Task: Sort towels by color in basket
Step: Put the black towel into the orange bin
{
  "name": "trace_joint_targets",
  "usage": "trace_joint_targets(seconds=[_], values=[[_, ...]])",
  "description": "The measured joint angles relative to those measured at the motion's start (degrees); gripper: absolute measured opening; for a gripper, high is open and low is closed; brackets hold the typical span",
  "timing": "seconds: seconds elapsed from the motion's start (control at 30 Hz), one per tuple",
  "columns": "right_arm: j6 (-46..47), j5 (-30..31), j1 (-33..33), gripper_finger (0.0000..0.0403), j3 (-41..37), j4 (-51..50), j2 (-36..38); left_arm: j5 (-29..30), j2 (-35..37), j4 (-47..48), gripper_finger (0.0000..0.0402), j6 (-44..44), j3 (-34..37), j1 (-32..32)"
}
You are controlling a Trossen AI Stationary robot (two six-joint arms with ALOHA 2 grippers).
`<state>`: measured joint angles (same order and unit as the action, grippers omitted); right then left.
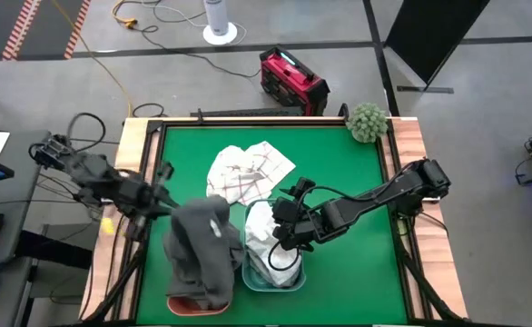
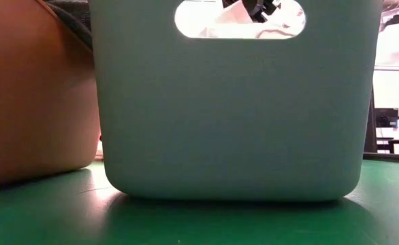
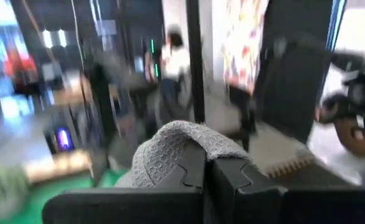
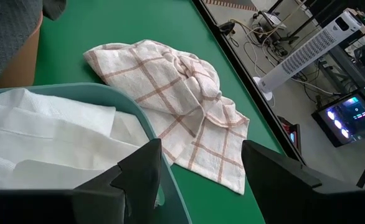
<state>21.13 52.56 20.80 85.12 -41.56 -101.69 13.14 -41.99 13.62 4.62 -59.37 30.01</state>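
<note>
green table (image 1: 339, 163): checked towel (image 1: 248, 171), pale teal basket (image 2: 233, 136), orange basket (image 2: 29, 102), green ball (image 1: 368, 121) at corner.

Two baskets (image 1: 273, 277) sit side by side at the surface's (image 1: 357, 209) near edge; a towel (image 1: 248, 173) lies behind them, a ball (image 1: 368, 121) at the far right corner.

High cam overhead; low cam tight against teal basket (image 2: 233, 116).

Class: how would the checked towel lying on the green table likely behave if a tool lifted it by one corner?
The checked towel lies crumpled in soft folds, so it would probably droop and unfold. It looks thin, likely light. Pushed, it would probably bunch rather than slide.
</note>
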Motion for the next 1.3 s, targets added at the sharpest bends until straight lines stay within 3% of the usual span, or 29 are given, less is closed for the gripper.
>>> trace_joint_targets(seconds=[0.23,0.4,0.6,0.8,0.9,1.03,1.1,1.23,1.3], values=[[-0.4,0.0,0.1,0.0255,0.0,1.4,0.0,-1.1,2.8,-11.5,0.0000,11.2,0.0,0.0],[-9.8,-2.5,1.8,0.0255,0.0,13.3,0.0,0.7,3.5,-9.0,0.0000,12.5,0.0,0.0],[-29.1,-16.5,4.6,0.0255,-4.0,44.4,-0.1,5.2,3.4,-5.1,0.0000,10.8,0.0,0.0],[-38.3,-34.6,3.8,0.0255,-4.7,67.2,-5.9,11.5,3.4,-3.5,0.0000,10.1,0.0,0.0],[-40.9,-37.8,3.1,0.0255,-3.0,73.7,-10.2,12.0,3.2,-3.4,0.0000,9.7,0.0,0.0],[-40.5,-37.8,0.3,0.0255,2.6,72.7,-16.0,11.8,2.3,-3.4,0.0000,9.6,0.0,0.0],[-39.2,-37.4,-1.2,0.0255,6.2,69.9,-19.3,8.1,1.6,-3.6,0.0000,8.7,0.0,0.0],[-36.0,-37.5,-3.4,0.0255,13.6,60.2,-23.9,-9.2,-0.4,-3.9,0.0000,6.2,0.0,0.1],[-34.8,-37.2,-4.0,0.0255,17.1,56.4,-25.4,-13.1,-2.1,-3.8,0.0000,3.3,0.0,0.4]])
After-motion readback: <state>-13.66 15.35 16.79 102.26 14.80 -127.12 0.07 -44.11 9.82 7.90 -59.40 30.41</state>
